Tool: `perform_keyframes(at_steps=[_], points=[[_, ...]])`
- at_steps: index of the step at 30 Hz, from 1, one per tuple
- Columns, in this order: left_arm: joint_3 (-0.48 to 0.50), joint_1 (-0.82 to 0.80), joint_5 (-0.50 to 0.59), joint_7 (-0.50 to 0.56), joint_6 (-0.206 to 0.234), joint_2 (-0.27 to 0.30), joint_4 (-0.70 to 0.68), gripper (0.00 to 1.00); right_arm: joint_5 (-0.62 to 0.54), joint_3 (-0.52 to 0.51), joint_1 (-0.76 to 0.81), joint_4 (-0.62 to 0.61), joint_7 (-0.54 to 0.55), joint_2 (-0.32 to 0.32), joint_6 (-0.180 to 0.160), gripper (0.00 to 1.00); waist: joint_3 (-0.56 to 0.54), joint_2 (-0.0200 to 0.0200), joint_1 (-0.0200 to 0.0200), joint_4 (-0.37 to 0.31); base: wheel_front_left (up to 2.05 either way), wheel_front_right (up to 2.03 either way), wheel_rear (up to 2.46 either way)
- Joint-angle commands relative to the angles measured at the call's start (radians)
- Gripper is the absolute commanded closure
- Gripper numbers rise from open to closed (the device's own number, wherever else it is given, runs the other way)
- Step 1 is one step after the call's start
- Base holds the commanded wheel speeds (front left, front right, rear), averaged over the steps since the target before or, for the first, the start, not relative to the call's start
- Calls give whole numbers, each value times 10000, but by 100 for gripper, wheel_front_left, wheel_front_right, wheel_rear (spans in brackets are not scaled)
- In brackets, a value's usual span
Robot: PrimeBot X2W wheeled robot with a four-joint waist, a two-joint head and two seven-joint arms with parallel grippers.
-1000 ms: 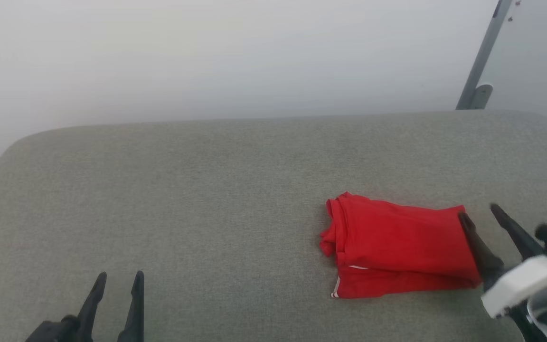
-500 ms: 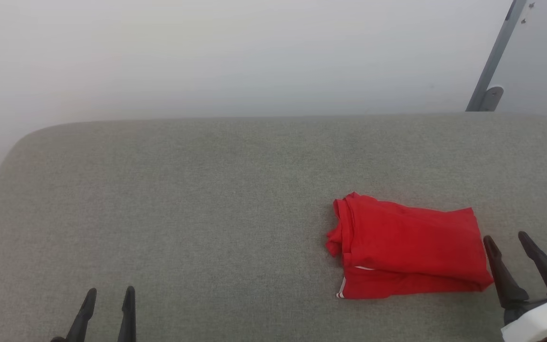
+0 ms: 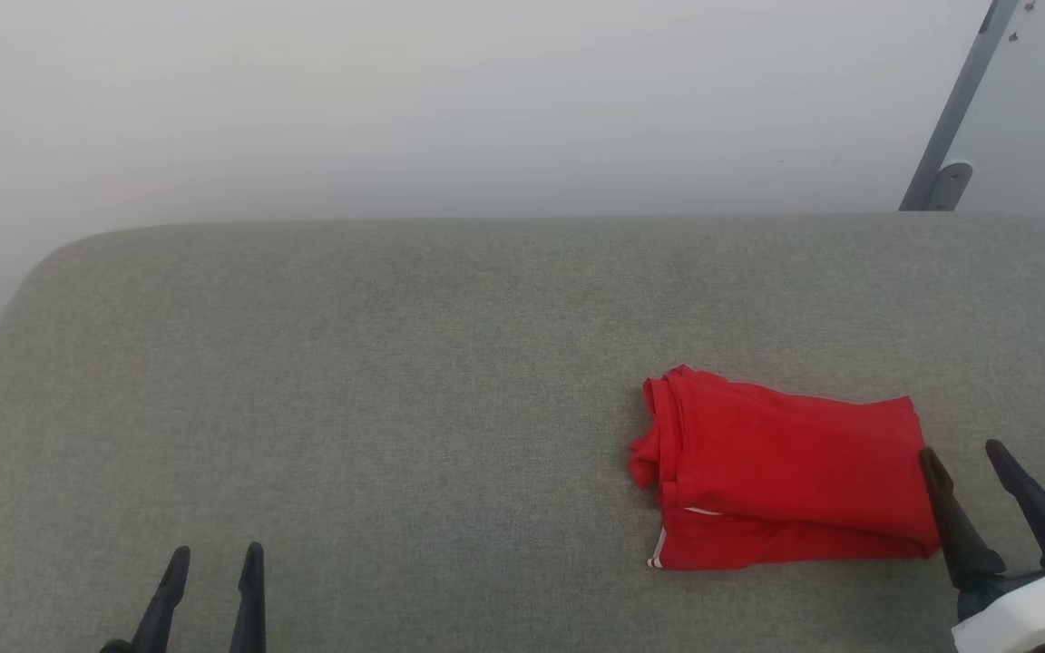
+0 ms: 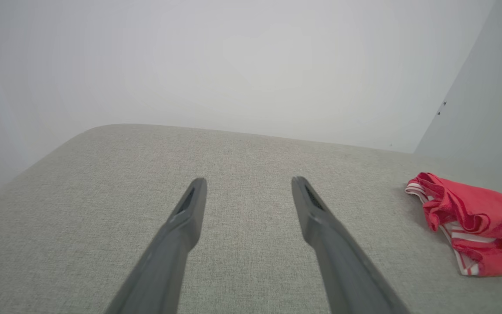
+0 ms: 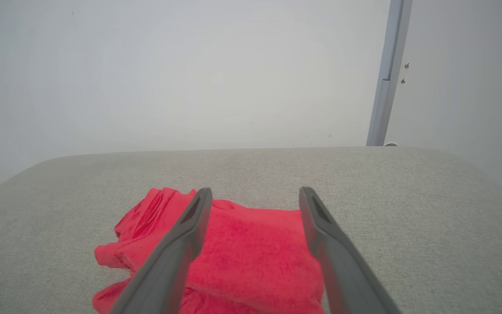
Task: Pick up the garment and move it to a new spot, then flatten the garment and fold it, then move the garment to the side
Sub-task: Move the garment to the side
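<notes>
One grey surface (image 3: pixel 395 408) carries the garment (image 3: pixel 786 472): a folded red bundle, striped trim showing at its near edge. It lies just left of the right gripper (image 3: pixel 960 451) and well right of the left gripper (image 3: pixel 218 549). A second ago the right gripper's left finger overlapped the bundle's edge; now it has backed off and sits just beside it. The left gripper has dropped back too. My read: fold and side move look done, and the arms are holding still. Both arms sit low with fingers pointing forward over the surface, jaws wide apart, holding nothing.
</notes>
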Motion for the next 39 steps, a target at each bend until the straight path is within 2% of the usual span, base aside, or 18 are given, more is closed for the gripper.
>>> perform_keyframes(at_steps=[1, 7, 9, 12, 17, 18, 19, 27, 33, 37, 38, 39], points=[[-1, -112, 25, -47, -15, -25, -7, 0, -80, -52, 83, -80, 41, 71, -2, 0, 12, -1, 0, 2, 0, 0, 0], [-29, -200, 47, -47, -15, -63, -42, 0, -55, -197, -51, -113, 161, 104, -2, 0, 115, -1, 0, -30, 0, 0, 0], [-30, -258, 51, -47, -15, -87, -70, 0, 29, -279, -284, 14, 493, 38, -2, 0, 186, -1, 0, -97, 0, 0, 0], [-120, -492, 32, -46, -15, -86, -134, 0, -94, -257, -895, 317, 1637, -299, -2, 0, 520, -1, 0, -220, 0, 0, 0], [-507, -1278, 10, -46, -15, 90, -48, 0, -31, -85, -2233, 913, 4330, -1010, -2, 0, 1261, -1, 0, -188, 0, 0, 0], [-507, -1278, 10, -46, -15, 90, -48, 0, -31, -85, -2233, 913, 4330, -1010, -2, 0, 1261, -1, 0, -188, 0, 0, 0], [-616, -1487, -21, -47, -15, 130, -21, 0, 2, -24, -2533, 1001, 4879, -1168, -2, 0, 1415, -1, 0, -157, 0, 0, 0], [-1379, -2843, -163, -47, -15, 295, 330, 0, 907, 476, -4199, 1658, 8697, -1753, -2, 0, 2539, -1, 0, 223, 0, 0, 0], [-1658, -3475, -242, -47, -15, 311, 457, 0, 1136, 771, -4521, 1924, 9962, -1800, -2, 0, 3124, -1, 0, 441, 0, 0, 0], [-1842, -3818, -254, -47, -15, 381, 567, 0, 1080, 867, -4447, 2061, 10104, -1562, 0, 0, 3422, -1, 0, 466, 0, 0, 0], [-1882, -3905, -243, -47, -17, 401, 599, 0, 1099, 957, -4429, 2028, 10090, -1504, 0, 32, 3472, -1, 0, 453, 0, 0, 0], [-1920, -3968, -247, -47, -15, 439, 616, 0, 1125, 1031, -4417, 1981, 10021, -1452, 0, 56, 3515, -1, 0, 429, 0, 0, 0]])
